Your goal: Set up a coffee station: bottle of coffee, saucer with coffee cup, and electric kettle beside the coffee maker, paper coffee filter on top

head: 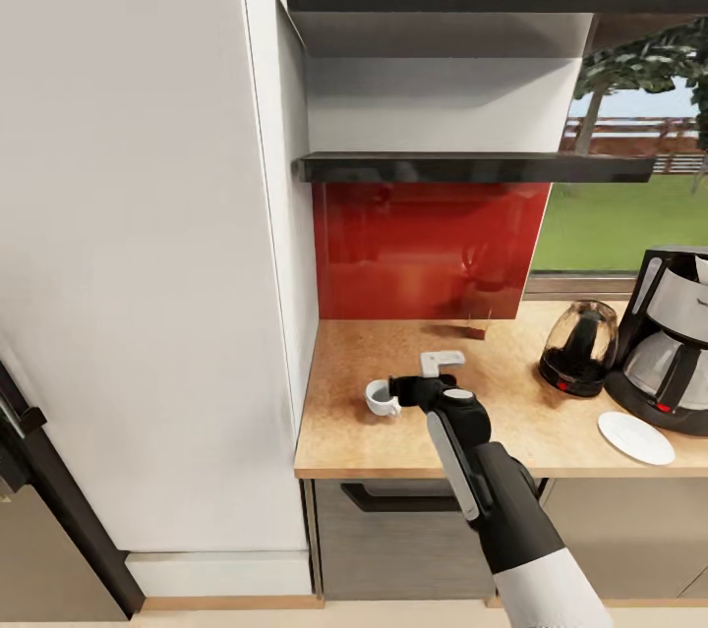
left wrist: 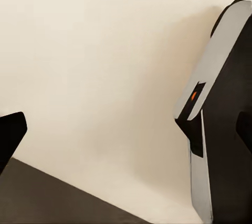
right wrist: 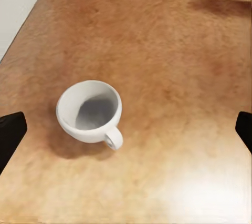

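The coffee cup (head: 382,397) stands upright near the countertop's (head: 511,431) front left corner. The right gripper (head: 418,390) hovers just beside and above it, its fingers (right wrist: 11,134) spread wide apart, nothing between them. Further right sit the electric kettle (head: 578,348), the saucer (head: 636,437) near the front edge, and the coffee maker (head: 671,338) at the right end. The left gripper's fingertips (left wrist: 10,135) appear apart.

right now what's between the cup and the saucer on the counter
Head view: the right gripper and bare countertop lie between the coffee cup and saucer.
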You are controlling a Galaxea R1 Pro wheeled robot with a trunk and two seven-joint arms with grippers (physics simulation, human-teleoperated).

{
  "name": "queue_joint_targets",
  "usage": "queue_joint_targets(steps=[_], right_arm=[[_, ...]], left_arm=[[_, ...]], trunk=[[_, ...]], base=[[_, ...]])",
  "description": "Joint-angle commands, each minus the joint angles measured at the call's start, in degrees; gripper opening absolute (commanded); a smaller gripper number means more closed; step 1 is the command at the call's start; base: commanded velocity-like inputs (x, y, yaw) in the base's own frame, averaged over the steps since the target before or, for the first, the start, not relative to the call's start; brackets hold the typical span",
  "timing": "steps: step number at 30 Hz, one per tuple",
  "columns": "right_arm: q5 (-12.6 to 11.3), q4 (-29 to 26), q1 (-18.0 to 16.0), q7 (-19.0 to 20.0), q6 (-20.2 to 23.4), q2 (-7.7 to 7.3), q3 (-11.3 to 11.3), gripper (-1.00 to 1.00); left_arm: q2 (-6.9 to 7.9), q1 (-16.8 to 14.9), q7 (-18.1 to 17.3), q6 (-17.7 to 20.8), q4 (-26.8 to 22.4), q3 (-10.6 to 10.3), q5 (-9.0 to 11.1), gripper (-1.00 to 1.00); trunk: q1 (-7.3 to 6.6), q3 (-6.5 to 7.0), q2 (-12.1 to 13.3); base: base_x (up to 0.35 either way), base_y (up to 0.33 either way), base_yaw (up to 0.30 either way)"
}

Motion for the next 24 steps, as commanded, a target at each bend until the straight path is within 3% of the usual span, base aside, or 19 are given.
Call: queue_joint_targets(steps=[1, 10, 18, 24], right_arm=[[-0.59, 0.11, -0.17, -0.70, 2.48, -0.01, -0.03, 1.00], [-0.59, 0.35, -0.25, -0.79, 4.50, 0.03, -1.10, 1.00], [-0.60, 5.62, -0.28, -0.80, 4.55, 0.32, -1.13, 1.00], [-0.59, 7.21, -0.64, -2.62, 4.55, 0.38, -1.14, 1.00]], left_arm=[[-0.07, 0.01, 0.08, 1.20, -0.19, -0.12, 0.31, 1.00], [-0.51, 0.01, 1.82, 1.85, -0.39, -0.22, 0.14, 1.00], [-0.68, 0.02, 1.90, 2.24, -0.02, -0.17, 0.05, 1.00], [-0.82, 0.08, 1.86, 2.37, 0.65, -0.25, 0.05, 1.00]], trunk=[[0.04, -0.12, -0.13], [0.04, -0.12, -0.13], [0.04, -0.12, -0.13], [0.04, -0.12, -0.13]], base=[[0.000, 0.000, 0.000], [0.001, 0.000, 0.000], [0.229, 0.000, 0.000], [0.045, 0.000, 0.000]])
